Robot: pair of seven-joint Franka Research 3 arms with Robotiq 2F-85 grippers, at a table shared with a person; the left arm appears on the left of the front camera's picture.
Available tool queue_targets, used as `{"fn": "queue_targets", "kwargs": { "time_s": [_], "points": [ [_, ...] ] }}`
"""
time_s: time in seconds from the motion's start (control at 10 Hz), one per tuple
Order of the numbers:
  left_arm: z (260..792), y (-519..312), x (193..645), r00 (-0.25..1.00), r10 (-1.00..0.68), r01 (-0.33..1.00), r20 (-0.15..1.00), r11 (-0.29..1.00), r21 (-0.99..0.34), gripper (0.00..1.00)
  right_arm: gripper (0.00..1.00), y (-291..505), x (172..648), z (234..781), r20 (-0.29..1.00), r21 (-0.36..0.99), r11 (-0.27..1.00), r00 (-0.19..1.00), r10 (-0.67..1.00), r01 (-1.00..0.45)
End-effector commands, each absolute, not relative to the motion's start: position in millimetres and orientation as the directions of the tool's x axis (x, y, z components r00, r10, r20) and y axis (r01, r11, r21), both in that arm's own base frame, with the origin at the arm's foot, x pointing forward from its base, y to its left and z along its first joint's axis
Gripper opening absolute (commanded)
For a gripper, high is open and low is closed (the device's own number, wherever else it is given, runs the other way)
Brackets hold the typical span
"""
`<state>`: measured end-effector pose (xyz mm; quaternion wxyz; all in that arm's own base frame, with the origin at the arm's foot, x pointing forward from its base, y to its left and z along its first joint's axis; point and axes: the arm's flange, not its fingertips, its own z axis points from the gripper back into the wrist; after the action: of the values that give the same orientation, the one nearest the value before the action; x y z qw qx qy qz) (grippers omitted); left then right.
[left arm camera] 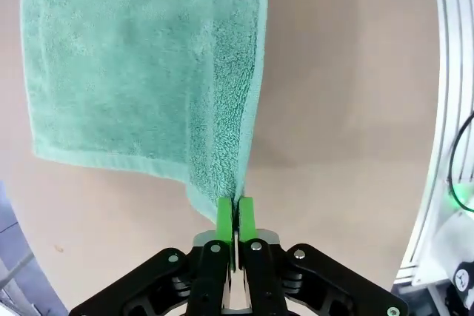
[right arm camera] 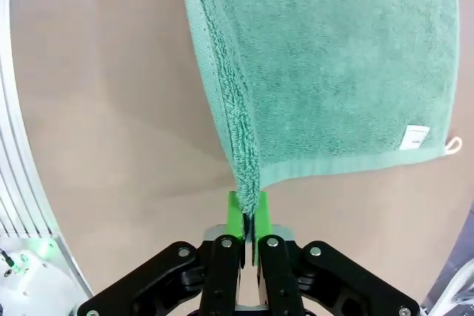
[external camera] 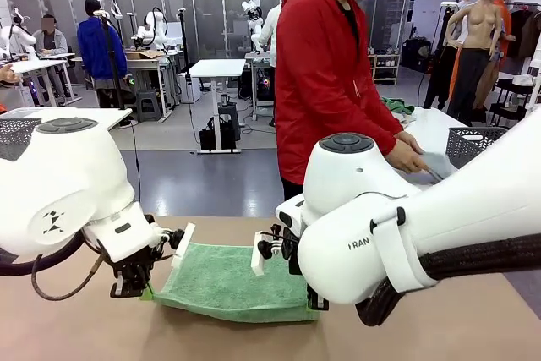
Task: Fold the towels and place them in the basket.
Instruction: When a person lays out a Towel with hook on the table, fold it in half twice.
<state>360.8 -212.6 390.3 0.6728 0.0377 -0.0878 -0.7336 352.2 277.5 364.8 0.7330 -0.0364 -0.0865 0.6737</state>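
Front view: the green towel (external camera: 224, 281) lies on the table (external camera: 76, 327) between the arms. The left gripper (left arm camera: 235, 220) is closed on one near corner and the right gripper (right arm camera: 248, 209) on the other, both corners raised a little.

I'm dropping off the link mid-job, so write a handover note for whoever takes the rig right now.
Left pincer: shut on a near corner of the green towel.
Right pincer: shut on the other near corner.
Towel's far part lies on the table, near edge lifted; fold not done.
Person's hand is on the pale towel beside the basket.
To do: finish fold, basket both towels.
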Motion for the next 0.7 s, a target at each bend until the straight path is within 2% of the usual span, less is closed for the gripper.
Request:
{"fn": "queue_targets", "kwargs": {
  "time_s": [0.0,0.3,0.6],
  "points": [
    [406.0,-219.5,383.4,-0.089,-0.996,0.977,0.028,-0.082,0.199,0.04,0.07,268.3,380.6,375.9,0.091,-0.212,0.049,0.03,0.995,-0.976],
    [419.5,-228.2,429.4,-0.074,-0.997,0.978,0.015,-0.07,0.197,0.04,0.07,257.2,422.0,383.5,0.095,-0.224,0.045,0.024,0.995,-0.974],
    [409.9,-241.3,476.6,-0.075,-0.997,0.979,-0.007,-0.075,0.189,0.04,0.07,255.8,466.7,371.0,0.096,-0.229,0.027,0.005,0.995,-0.973]
  ]
}}
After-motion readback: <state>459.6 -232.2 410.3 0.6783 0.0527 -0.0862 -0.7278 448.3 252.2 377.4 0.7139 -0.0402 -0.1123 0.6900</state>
